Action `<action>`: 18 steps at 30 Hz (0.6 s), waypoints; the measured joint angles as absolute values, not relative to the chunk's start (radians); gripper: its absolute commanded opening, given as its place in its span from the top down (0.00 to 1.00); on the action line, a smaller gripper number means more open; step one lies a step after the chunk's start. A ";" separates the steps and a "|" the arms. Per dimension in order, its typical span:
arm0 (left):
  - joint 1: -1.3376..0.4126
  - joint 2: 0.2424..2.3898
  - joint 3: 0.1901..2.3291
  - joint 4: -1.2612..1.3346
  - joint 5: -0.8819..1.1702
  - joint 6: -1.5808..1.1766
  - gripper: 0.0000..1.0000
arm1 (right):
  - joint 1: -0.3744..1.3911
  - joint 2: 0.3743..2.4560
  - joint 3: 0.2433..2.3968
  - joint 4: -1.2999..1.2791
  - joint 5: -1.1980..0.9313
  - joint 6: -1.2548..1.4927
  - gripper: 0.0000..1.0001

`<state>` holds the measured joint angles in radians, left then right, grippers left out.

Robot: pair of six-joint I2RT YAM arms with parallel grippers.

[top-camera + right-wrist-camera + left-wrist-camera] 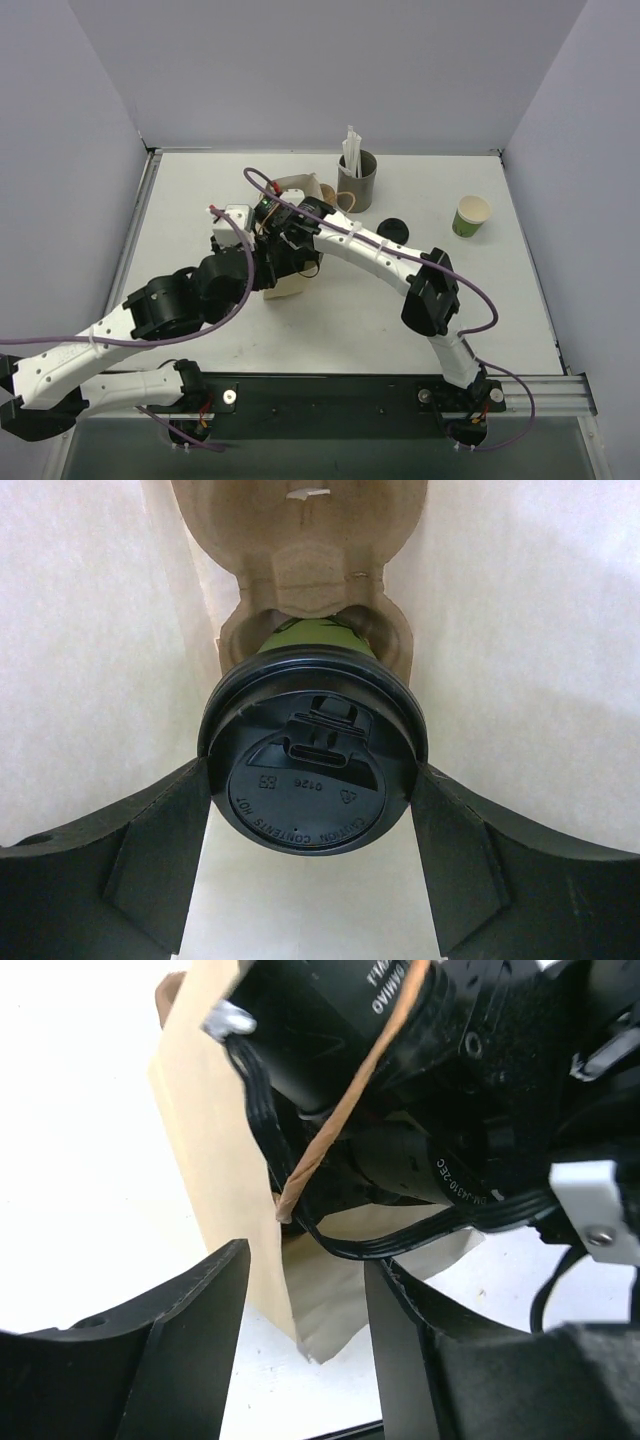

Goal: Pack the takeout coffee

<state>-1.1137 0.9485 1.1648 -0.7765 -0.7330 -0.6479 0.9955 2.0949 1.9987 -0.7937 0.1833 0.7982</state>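
Where the right gripper reaches into the paper bag, its two fingers are clamped on the takeout coffee, one pressed against each side of the black lid's rim. The cup sits squarely between the fingertips. Its long axis runs along the line of the fingers: the lid faces back toward the wrist and the base points away, deeper into the bag. Only a sliver of the green wall shows beyond the lid, where the cup's far part sits in a round pocket of the cardboard carrier just past the fingertips. The lid's sip opening lies on the side turned toward the carrier. The bag's pale walls close in on both outer sides of the fingers.

The left gripper stands with its fingers apart. An edge of the bag hangs in the gap between them, closer to one finger, and I cannot tell whether it touches that finger.
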 measured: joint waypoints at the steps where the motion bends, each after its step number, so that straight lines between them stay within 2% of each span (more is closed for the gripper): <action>1: -1.114 0.931 1.165 -0.776 -0.740 -0.654 0.40 | 0.995 2.104 2.013 -0.805 0.179 0.794 0.49; 7: -1.113 0.850 1.180 -0.815 -0.808 -0.671 0.43 | 0.995 2.153 2.104 -0.881 0.163 0.766 0.49; 18: -1.082 0.879 1.250 -0.859 -0.834 -0.664 0.49 | 0.995 2.241 2.285 -1.120 0.156 0.695 0.49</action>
